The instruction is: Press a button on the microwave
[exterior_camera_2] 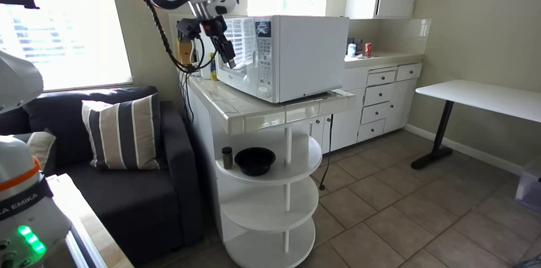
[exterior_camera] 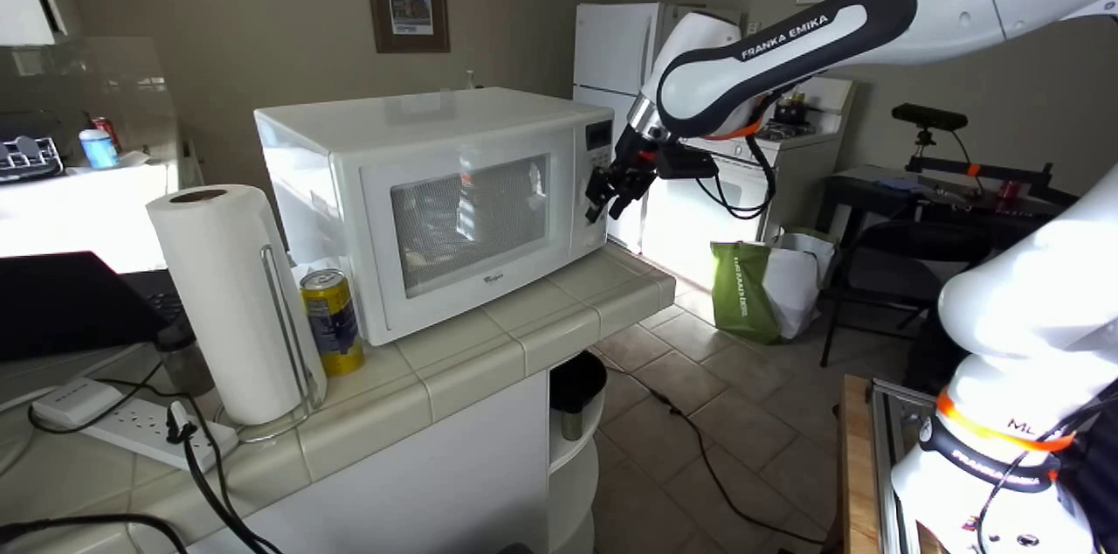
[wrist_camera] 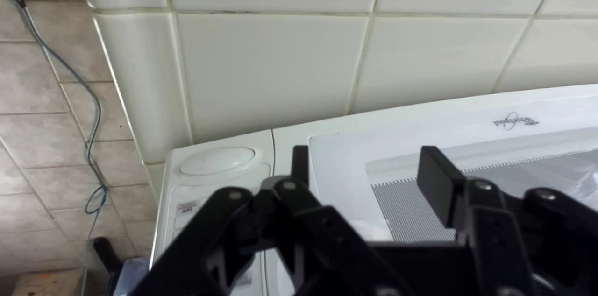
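Observation:
The white microwave (exterior_camera: 472,130) stands on the tiled counter with its door shut; it also shows in an exterior view (exterior_camera_2: 310,56) and in the wrist view (wrist_camera: 336,130). Its control strip (exterior_camera_2: 265,63) has a dark display at the top, a keypad and a large oval button (wrist_camera: 217,160) at the bottom. My gripper (exterior_camera: 603,211) points downward in front of the microwave, near the seam between door and control strip; it also shows in an exterior view (exterior_camera_2: 231,64). In the wrist view the fingers (wrist_camera: 364,156) are apart with nothing between them. They hide part of the keypad. Contact cannot be told.
The tiled counter (exterior_camera: 559,301) ends just past the control strip. A paper towel roll (exterior_camera: 231,309) and a yellow can (exterior_camera: 332,322) stand beside the microwave's far side. Rounded shelves (exterior_camera_2: 270,209) with a black bowl (exterior_camera_2: 255,161) sit below the counter's end.

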You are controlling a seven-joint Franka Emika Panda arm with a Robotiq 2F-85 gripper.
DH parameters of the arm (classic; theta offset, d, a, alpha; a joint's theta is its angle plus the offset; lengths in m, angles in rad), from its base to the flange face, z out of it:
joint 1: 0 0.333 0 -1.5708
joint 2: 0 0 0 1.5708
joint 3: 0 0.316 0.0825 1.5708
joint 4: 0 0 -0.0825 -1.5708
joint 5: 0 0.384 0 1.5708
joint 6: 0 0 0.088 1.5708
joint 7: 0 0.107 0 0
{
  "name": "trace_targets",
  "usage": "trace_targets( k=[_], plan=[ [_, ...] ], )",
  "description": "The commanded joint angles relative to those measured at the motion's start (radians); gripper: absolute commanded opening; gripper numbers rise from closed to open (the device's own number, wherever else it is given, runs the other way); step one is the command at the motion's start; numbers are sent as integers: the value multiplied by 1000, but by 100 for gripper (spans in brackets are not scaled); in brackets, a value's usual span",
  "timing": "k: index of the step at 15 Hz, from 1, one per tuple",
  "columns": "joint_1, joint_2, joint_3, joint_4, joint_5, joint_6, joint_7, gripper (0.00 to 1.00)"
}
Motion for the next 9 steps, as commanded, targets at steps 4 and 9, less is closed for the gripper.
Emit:
trace_targets(
  k=[4,9],
  plan=[
    [430,-231,-435,-130,-138,-109,0,100],
    [595,-153,-583,-76,-270,-103,104,100]
  ],
)
